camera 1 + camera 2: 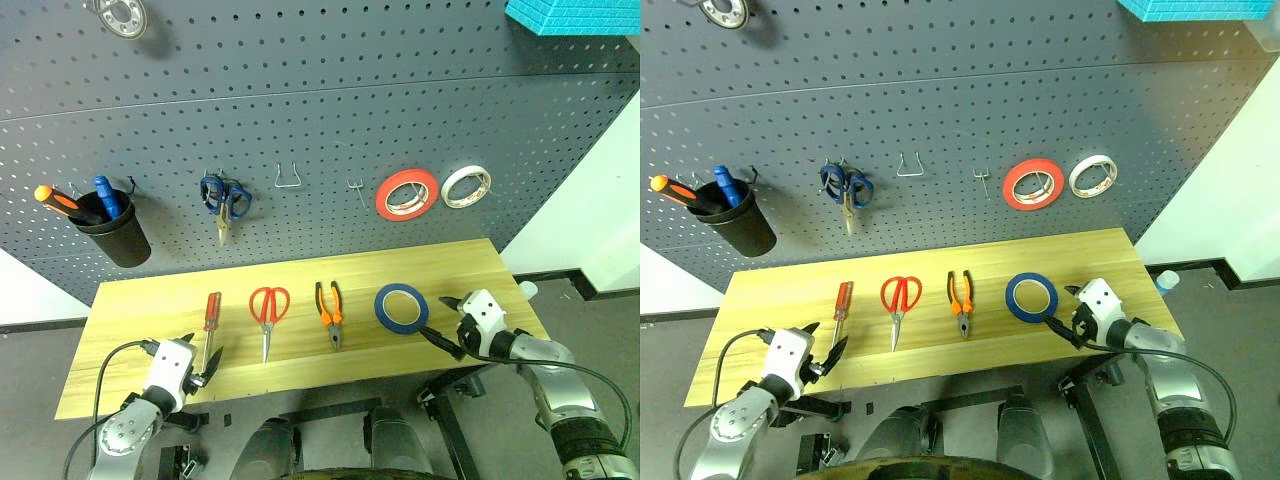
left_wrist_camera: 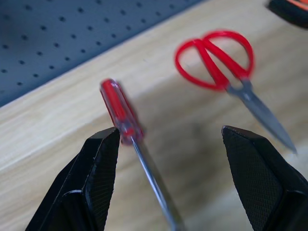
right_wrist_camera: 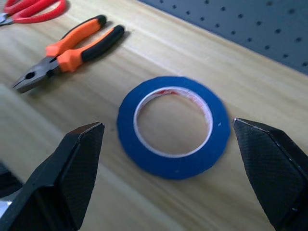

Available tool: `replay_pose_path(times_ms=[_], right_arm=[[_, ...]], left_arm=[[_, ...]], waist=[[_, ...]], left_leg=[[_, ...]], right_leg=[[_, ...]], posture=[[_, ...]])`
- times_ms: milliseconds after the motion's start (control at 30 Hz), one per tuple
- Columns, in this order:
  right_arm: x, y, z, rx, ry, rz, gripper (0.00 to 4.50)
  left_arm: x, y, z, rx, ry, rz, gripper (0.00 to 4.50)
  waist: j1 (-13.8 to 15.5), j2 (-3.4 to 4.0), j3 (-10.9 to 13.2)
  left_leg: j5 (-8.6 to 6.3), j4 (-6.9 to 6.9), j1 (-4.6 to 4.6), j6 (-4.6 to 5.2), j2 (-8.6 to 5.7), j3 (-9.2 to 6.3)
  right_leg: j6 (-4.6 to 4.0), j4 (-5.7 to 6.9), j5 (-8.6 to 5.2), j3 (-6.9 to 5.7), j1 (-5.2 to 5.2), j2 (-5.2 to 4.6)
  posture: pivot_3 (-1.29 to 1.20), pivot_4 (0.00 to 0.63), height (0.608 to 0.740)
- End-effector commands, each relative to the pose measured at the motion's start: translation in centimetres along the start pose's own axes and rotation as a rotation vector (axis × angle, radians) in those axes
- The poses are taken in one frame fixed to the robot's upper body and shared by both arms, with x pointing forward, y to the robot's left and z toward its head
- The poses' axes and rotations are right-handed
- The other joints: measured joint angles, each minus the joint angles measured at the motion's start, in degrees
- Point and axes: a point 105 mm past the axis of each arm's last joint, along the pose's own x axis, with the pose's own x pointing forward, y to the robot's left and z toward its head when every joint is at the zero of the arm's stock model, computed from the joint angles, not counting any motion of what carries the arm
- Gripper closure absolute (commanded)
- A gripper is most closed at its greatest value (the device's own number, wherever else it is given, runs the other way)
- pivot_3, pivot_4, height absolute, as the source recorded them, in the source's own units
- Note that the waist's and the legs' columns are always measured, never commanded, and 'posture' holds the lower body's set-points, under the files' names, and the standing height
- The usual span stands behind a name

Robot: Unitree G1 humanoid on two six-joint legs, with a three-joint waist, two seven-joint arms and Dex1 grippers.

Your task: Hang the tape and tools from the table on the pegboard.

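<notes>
Right gripper (image 1: 446, 320) is hovering with fingers spread wide, empty, just beside the blue tape (image 1: 401, 307); left gripper (image 1: 203, 362) is also standing apart, empty, at the tip of the screwdriver (image 1: 210, 324).

We are noting, largest first: the dark grey perforated pegboard (image 1: 300, 120) is standing behind the pale, grained wooden table (image 1: 130, 310). Bare wire hooks (image 1: 289, 178) are sitting between the hung blue scissors (image 1: 226, 198) and the red-orange roll (image 1: 407, 194).

On the table, in a row: the tape is lying flat, a ring with pale core; the pliers (image 1: 330, 313), red scissors (image 1: 268, 314) and screwdriver are all lying with handles toward the pegboard and tips toward the near edge. We are seeing open wood between each.
</notes>
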Motion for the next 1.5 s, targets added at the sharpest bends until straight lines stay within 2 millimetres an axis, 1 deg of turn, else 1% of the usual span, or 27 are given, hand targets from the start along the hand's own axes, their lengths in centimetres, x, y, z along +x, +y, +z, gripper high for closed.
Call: replay_pose_path(times_ms=[33, 133, 233, 400, 533, 633, 733, 867, 1000, 1167, 1333, 1433, 1500], right_arm=[[-0.3, -0.7, 0.5, -0.031, -0.020, -0.010, 0.00], [0.4, -0.3, 0.4, -0.069, 0.013, 0.012, 0.00], [1.6, 0.6, 0.4, -0.111, 0.046, 0.066, 0.00], [3.4, 2.1, 0.8, -0.189, 0.124, 0.186, 0.00], [4.8, 2.1, 1.1, -0.272, 0.182, 0.218, 0.00], [5.7, 1.9, 1.1, -0.325, 0.221, 0.224, 0.00], [6.5, 1.8, 0.9, -0.334, 0.249, 0.236, 0.00], [7.0, 2.0, -0.5, -0.303, 0.329, 0.270, 0.00], [7.1, 2.3, -1.1, -0.300, 0.364, 0.304, 0.00], [7.3, 1.9, -1.8, -0.286, 0.412, 0.286, 0.00], [7.4, 1.7, -2.7, -0.253, 0.468, 0.280, 0.00], [7.3, 1.9, -3.0, -0.221, 0.487, 0.298, 0.65], [7.2, 2.1, -3.4, -0.197, 0.505, 0.316, 1.32]], left_arm=[[-0.9, 1.4, 0.3, 0.011, -0.025, 0.022, 0.99], [-1.4, 1.6, -0.1, 0.009, -0.024, 0.018, 0.99], [-1.5, 1.0, -0.4, 0.015, -0.031, -0.027, 0.99], [-1.3, -1.5, -0.2, 0.040, -0.059, -0.171, 0.99], [-0.8, -4.0, 0.7, 0.014, -0.105, -0.302, 0.99], [0.0, -6.0, 1.4, 0.037, -0.127, -0.401, 0.99], [1.1, -6.9, 2.4, 0.054, -0.155, -0.448, 0.99], [2.2, -8.0, 3.4, 0.099, -0.177, -0.522, 0.99], [2.8, -8.5, 4.0, 0.128, -0.187, -0.579, 0.99], [3.0, -8.7, 4.4, 0.135, -0.191, -0.619, 0.99], [2.9, -9.1, 5.5, 0.134, -0.206, -0.657, 0.99], [2.8, -9.1, 5.7, 0.131, -0.204, -0.664, 0.95], [2.7, -9.0, 5.9, 0.130, -0.203, -0.665, 0.95]], waist=[[0.0, 0.00, 0.0], [0.0, 0.02, 0.0], [0.0, 0.02, 0.0], [0.1, 0.02, 0.0], [0.1, 0.03, 0.0], [0.2, 0.02, 0.0], [0.2, 0.03, 0.0], [0.1, 0.04, 0.0], [-0.1, 0.07, 0.0], [-0.2, 0.11, 0.0], [-0.2, 0.10, 0.0], [-0.2, 0.11, 0.0], [-0.3, 0.11, -0.1]], left_leg=[[0.00, 0.00, 0.00, 0.00, 0.00, 0.00], [0.00, 0.00, 0.01, 0.00, 0.00, 0.00], [0.00, 0.00, 0.01, 0.00, 0.00, 0.00], [0.00, 0.00, 0.01, 0.00, 0.00, 0.00], [0.00, 0.01, 0.01, 0.00, -0.01, 0.00], [0.00, 0.01, 0.01, 0.00, -0.01, 0.00], [0.01, 0.01, 0.01, 0.00, -0.01, -0.01], [0.01, 0.01, 0.03, -0.01, -0.01, -0.02], [0.01, 0.00, 0.03, -0.01, -0.03, -0.01], [0.01, 0.00, 0.06, 0.00, -0.02, -0.01], [0.02, 0.01, 0.05, 0.00, -0.02, -0.01], [0.02, 0.01, 0.07, 0.00, -0.02, -0.01], [0.02, 0.01, 0.09, 0.00, -0.02, -0.02]], right_leg=[[0.00, 0.01, 0.00, 0.00, 0.00, 0.00], [0.00, 0.01, 0.00, 0.00, 0.00, 0.00], [0.00, 0.01, 0.00, 0.00, 0.00, 0.00], [-0.01, 0.02, 0.01, 0.00, 0.00, 0.00], [-0.01, 0.02, 0.01, 0.00, 0.00, 0.00], [-0.02, 0.03, 0.02, 0.00, 0.00, 0.00], [-0.11, 0.03, 0.09, 0.00, 0.00, 0.00], [-0.24, 0.05, 0.19, 0.00, 0.00, 0.00], [-0.16, 0.04, 0.25, 0.01, 0.00, 0.00], [-0.09, 0.08, 0.29, 0.02, -0.01, 0.01], [-0.09, 0.08, 0.29, 0.02, -0.01, 0.01], [-0.09, 0.08, 0.30, 0.02, 0.01, 0.01], [-0.09, 0.08, 0.30, 0.02, 0.03, 0.01]], posture=[[-0.02, 0.093, 0.738], [-0.02, 0.092, 0.738], [-0.02, 0.090, 0.738], [-0.03, 0.087, 0.738], [-0.02, 0.085, 0.738], [-0.01, 0.085, 0.738], [0.00, 0.084, 0.738], [-0.01, 0.082, 0.738], [-0.01, 0.081, 0.738], [-0.02, 0.080, 0.738], [-0.03, 0.077, 0.738], [-0.03, 0.078, 0.738], [-0.02, 0.078, 0.738]])
